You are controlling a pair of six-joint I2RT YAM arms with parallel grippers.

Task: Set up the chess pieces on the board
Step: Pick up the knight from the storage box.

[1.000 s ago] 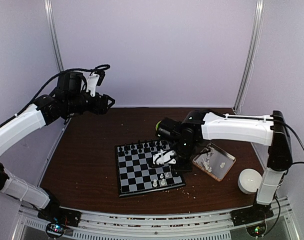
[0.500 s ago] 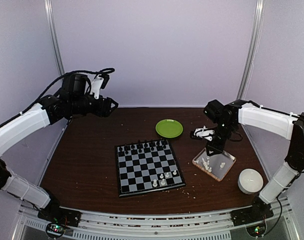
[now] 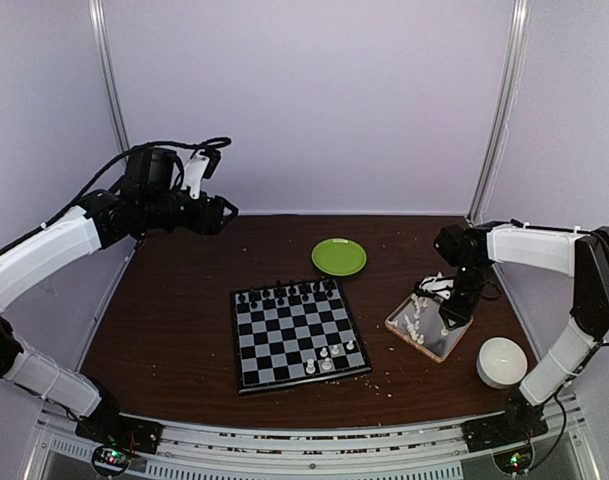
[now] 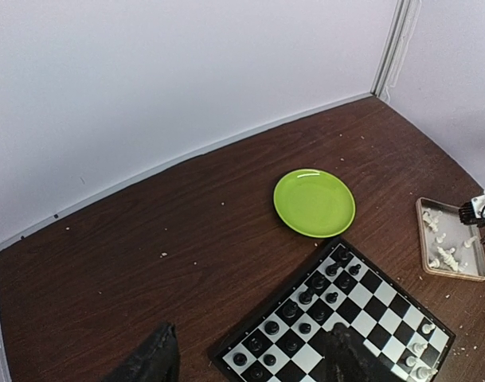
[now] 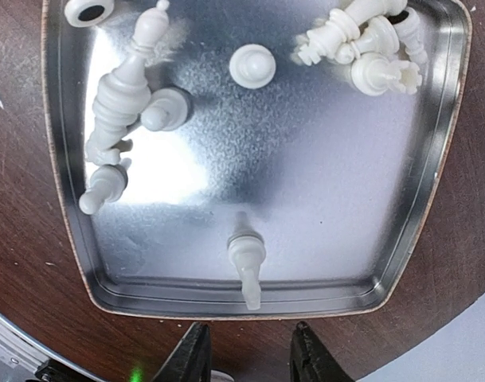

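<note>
The right gripper (image 5: 246,360) had its jaws a little apart with nothing between them. Its two dark fingertips (image 5: 193,354) showed at the bottom of the wrist view. It hung pointing down above one rim of a shallow metal tray (image 5: 63,215) and touched none of the pieces inside.

Loose white chessmen (image 5: 252,65) lay in that tray. One round-headed piece stood by itself, and another stood upright close to the rim under the gripper. A tall piece and a few smaller ones were heaped along one wall, and several more were tangled in a corner on the far side from the fingertips. How many were in that tangle could not be told.

The tray sat on the right side of the dark wooden table (image 3: 174,330), just right of the chessboard (image 3: 284,335) and apart from it. The board lay flat in the middle of the table, turned slightly. A few white chessmen stood on squares near its near right corner, and black chessmen (image 3: 284,293) lined its far edge.

A white bowl (image 3: 501,360) stood just beside the tray on its near right. A green plate (image 3: 339,256) lay beyond the board's far right corner.

The left gripper (image 4: 246,362) stood wide open and empty. It was held high over the far left of the table, well apart from board and tray.
</note>
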